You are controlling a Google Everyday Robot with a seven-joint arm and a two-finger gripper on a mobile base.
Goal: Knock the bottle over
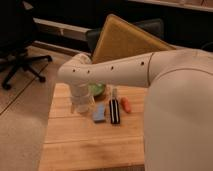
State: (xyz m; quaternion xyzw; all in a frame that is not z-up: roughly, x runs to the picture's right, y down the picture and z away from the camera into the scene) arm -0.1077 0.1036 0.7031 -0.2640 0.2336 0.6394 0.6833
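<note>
The bottle [114, 93] is a slim pale shape standing upright on the wooden table [75, 140], just behind a flat black bar with a white stripe [115, 111]. My arm comes in from the right, bends at the elbow and hangs down to the gripper [82, 104]. The gripper is well above the table's left part, a short way left of the bottle and apart from it.
A green object [98, 90] lies behind the gripper. A blue object [99, 113] and an orange one [125, 105] lie beside the black bar. A yellow board [122, 40] leans behind the table. An office chair [17, 55] stands at the far left.
</note>
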